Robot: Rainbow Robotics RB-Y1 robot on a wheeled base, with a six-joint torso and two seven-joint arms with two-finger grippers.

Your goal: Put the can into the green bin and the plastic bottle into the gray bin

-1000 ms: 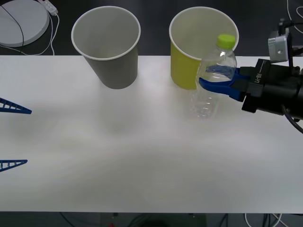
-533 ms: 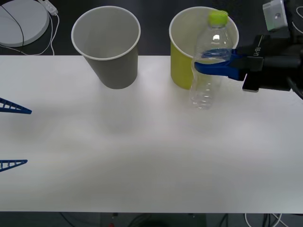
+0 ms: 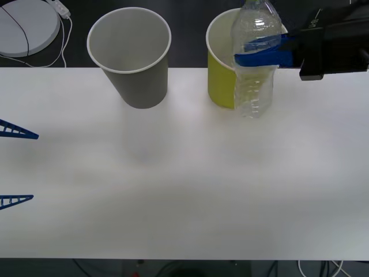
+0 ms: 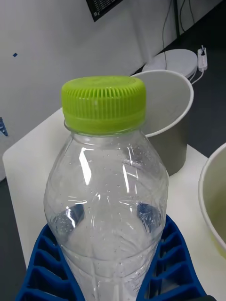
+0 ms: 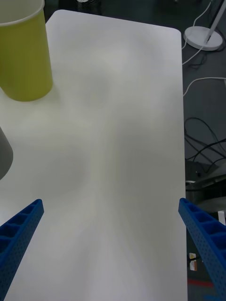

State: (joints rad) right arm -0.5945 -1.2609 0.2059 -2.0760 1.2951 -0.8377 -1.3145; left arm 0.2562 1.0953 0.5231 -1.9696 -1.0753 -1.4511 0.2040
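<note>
The plastic bottle (image 3: 255, 57) was held upright, pinched by the right gripper (image 3: 260, 51), above the green bin (image 3: 222, 86). The gray bin (image 3: 131, 55) was off to its left. The left gripper (image 3: 14, 166) was spread wide.

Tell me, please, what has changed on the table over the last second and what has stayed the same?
The right gripper, shut on the plastic bottle throughout, has lifted it further above the white table; it now hangs higher in front of the green bin. The gray bin, the green bin and the open left gripper at the table's left edge have not moved.
</note>
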